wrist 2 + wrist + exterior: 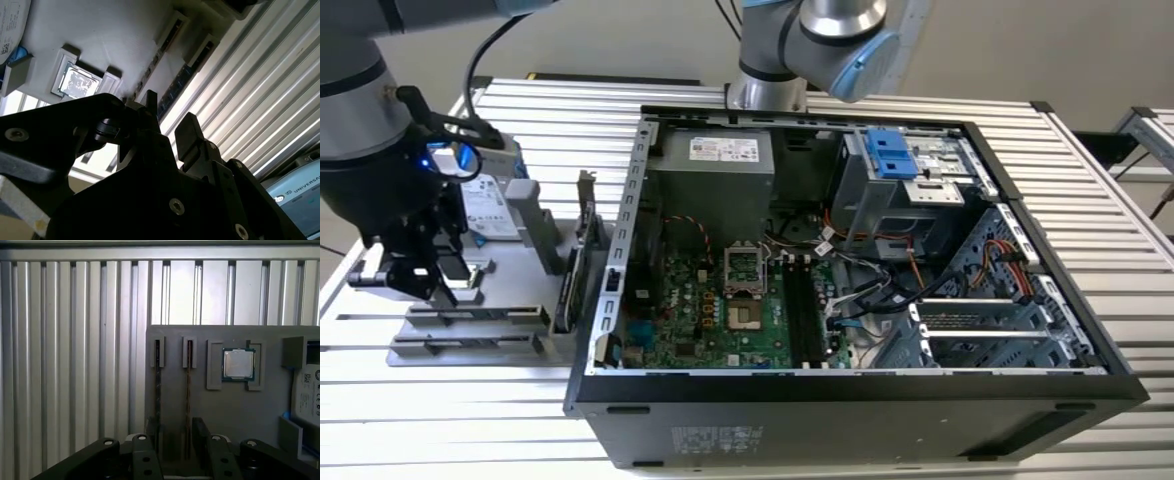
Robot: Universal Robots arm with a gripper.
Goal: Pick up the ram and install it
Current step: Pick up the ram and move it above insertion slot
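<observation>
Two ram sticks stand edge-on in slotted holders on the grey fixture plate (507,300) at the exterior view's left. One ram stick (189,390) (470,316) runs into the gap between my fingers. The other ram stick (157,385) (467,343) lies beside it, nearer the plate's edge, in line with one finger (151,432). In the second wrist view a dark blue ram stick (182,82) shows beyond the fingertips (189,125). My gripper (420,272) (175,437) (170,117) hangs open just above the sticks' end, holding nothing. The black motherboard slots (801,310) lie inside the open computer case (854,385).
The plate also carries a processor chip (238,364) (76,82), a hard drive (487,205) (307,395) and an upright green card (583,250). The case wall (616,290) rises right beside the plate. Ribbed aluminium table (440,420) surrounds everything. A second arm's base (841,50) stands behind the case.
</observation>
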